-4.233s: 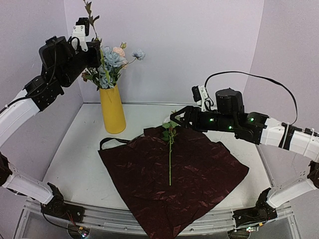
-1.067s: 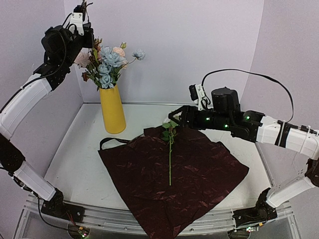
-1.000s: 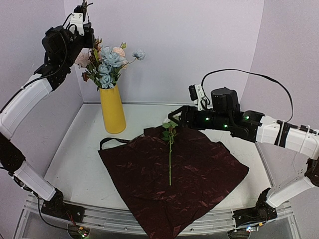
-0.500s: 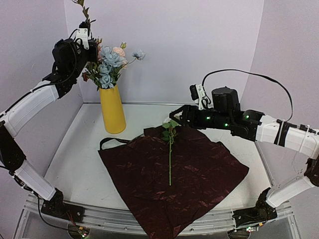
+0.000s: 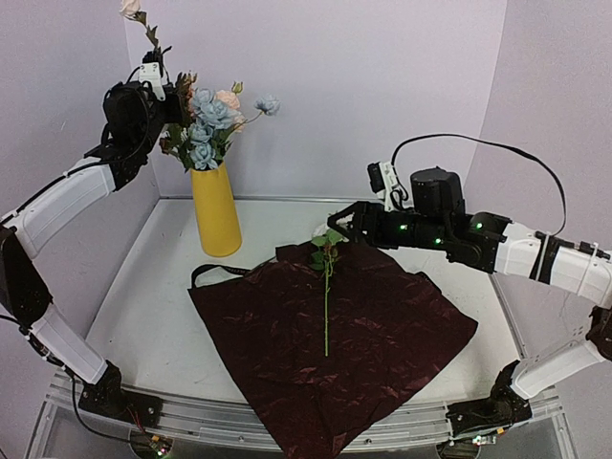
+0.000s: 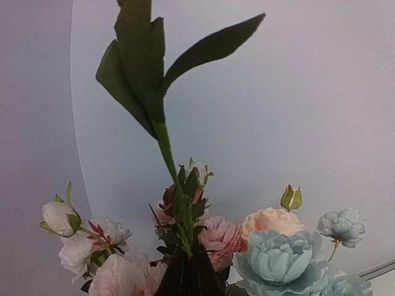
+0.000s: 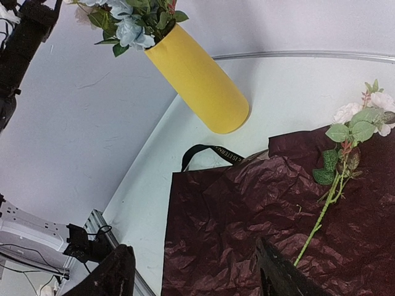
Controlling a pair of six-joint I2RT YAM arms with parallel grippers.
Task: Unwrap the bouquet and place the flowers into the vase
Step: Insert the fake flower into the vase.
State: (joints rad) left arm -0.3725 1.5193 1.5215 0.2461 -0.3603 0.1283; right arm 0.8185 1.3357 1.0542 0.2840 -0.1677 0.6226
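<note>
Lying bloom-far, tail-near, the loose flower (image 5: 326,287) points its head at the released right tool (image 5: 342,226); left tool (image 5: 174,94) grasps a raised rose (image 5: 130,9) over the vase (image 5: 216,212).

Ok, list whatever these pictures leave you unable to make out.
- Left wrist view: the vase is below the bottom edge; only the flowers show.
- Same view: the left tool is cropped by that edge, so its grip on the held stem is hidden.
- Right wrist view: ribbon lettering is too small to read.
</note>
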